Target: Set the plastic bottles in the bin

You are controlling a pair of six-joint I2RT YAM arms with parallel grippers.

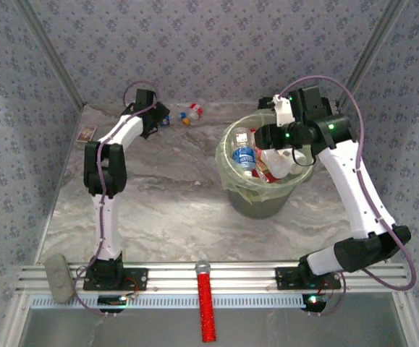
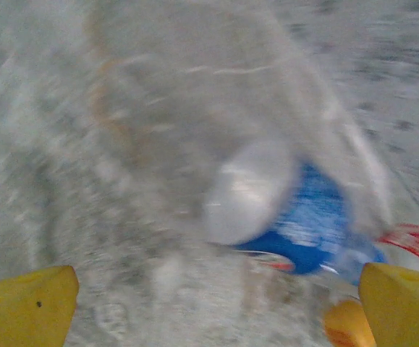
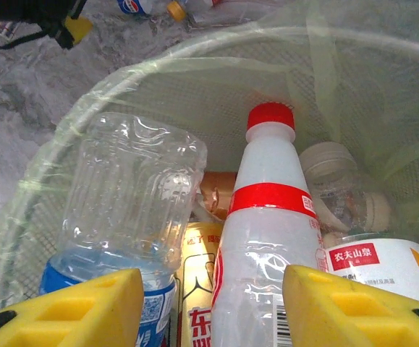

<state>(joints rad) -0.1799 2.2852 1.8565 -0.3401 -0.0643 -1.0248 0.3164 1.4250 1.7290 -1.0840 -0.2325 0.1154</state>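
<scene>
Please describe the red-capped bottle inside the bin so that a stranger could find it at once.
Look for the round pale-green translucent bin on the right half of the grey marbled table. Among the bottles inside, take the upright milky-white plastic bottle: it alone shows a red cap and red neck band.

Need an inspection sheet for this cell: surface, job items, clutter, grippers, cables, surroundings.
Surface: grey marbled tabletop.
Job's things: round pale-green lined bin holds several plastic bottles, among them a red-capped milky-white bottle; loose bottles lie at the far edge.
Clutter: long red stick, small brown-framed card, grey block.
Grippers: left gripper jaws open over a blue-labelled bottle, view blurred; right gripper jaws open above the bin.
Cables: purple cable along each arm.
Surroundings: patterned walls.
</scene>
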